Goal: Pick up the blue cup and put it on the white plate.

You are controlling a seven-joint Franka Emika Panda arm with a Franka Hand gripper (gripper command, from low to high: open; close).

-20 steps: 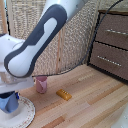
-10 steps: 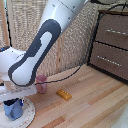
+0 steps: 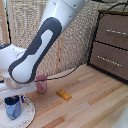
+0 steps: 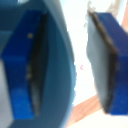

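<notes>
The wooden table (image 3: 95,102) carries the white plate (image 3: 27,116) at the near left of the exterior view, and the blue cup (image 3: 13,107) stands on it. My gripper (image 3: 14,101) has let go of the cup's wall (image 4: 57,65) between its blue fingers (image 4: 107,60). Just behind, to the right, stands a pink cup (image 3: 41,84), then a small yellow block (image 3: 63,94).

One blue cup (image 3: 13,108), one pink cup (image 3: 41,84) and one white plate (image 3: 27,116) are in view. One small yellow block (image 3: 63,94) lies on the table. One wooden dresser (image 3: 111,42) stands behind, showing two drawers.
</notes>
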